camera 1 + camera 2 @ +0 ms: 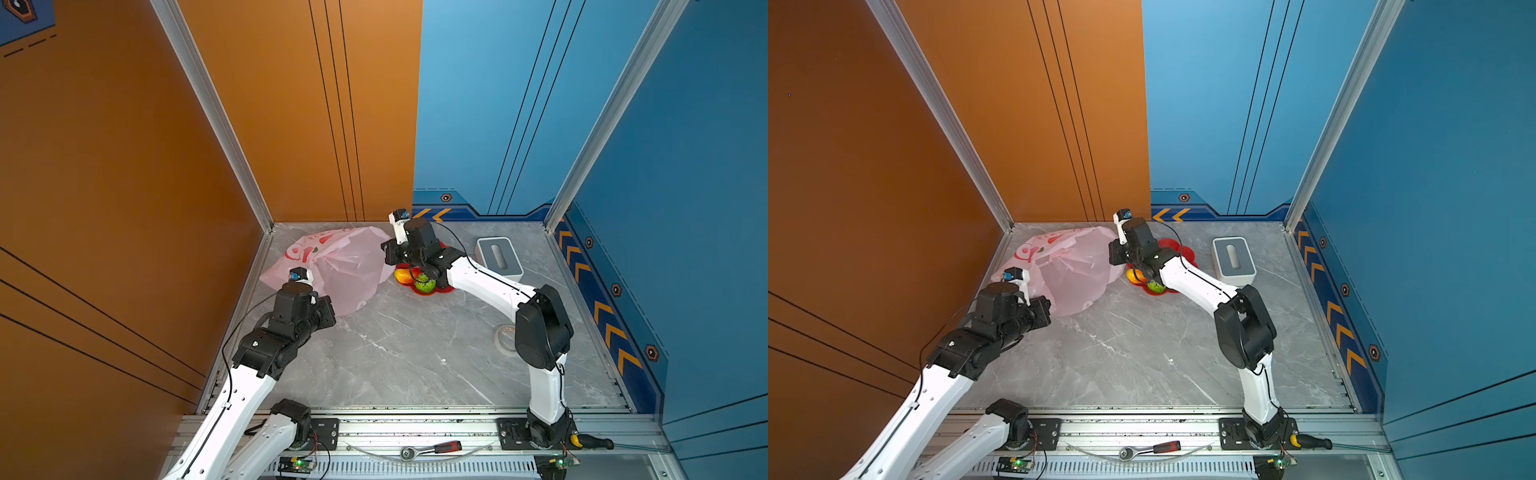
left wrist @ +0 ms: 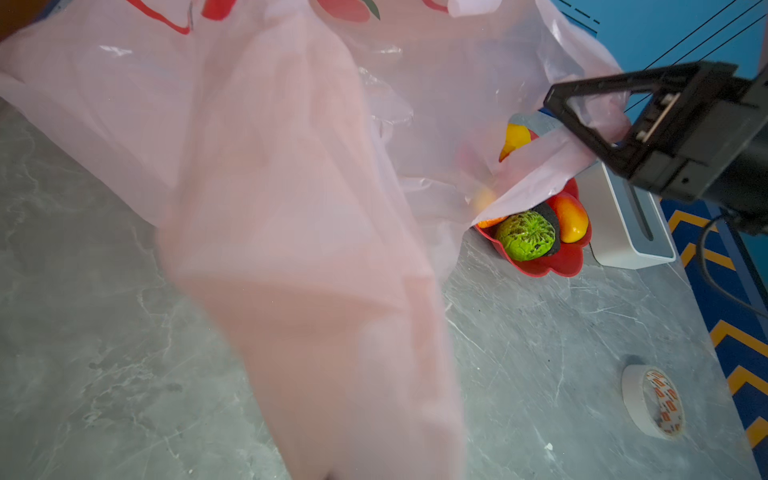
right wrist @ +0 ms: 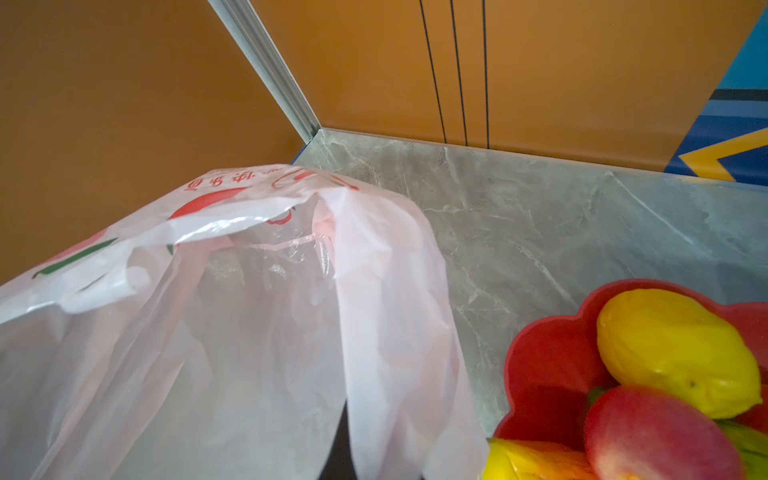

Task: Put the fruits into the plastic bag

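Fruits sit piled in the red dish, back middle of the table, none seen in the bag. From the left wrist camera, a bumpy green fruit sits at the dish rim. A yellow-red mango is close by, with a dark fruit wedged between them and mostly hidden. The right wrist camera shows a yellow lemon on top and a red-pink apple against it. Can't count them all, since the right arm covers part of the dish in both top views.

Plastic bag is pale pink and see-through, with red fruit print on its far side. It's at the back left of the table near the orange wall, its right edge touching the dish. It is lifted and stretched between the two arms, mouth gaping, with the inside visible from the right wrist camera.

Right gripper has its jaws closed on a bag handle, and the pink strip runs taut from it across the dish. Left gripper is at the bag's near edge. Its fingers are buried under plastic, but a taut band of bag runs straight into it, so it's clamped on the bag too.

White-grey tissue box is just right of the dish. Tape roll lies near the right arm's elbow, well apart from the fruit. Ratchet and screwdriver lie on the front rail. Blue wall closes the right side.
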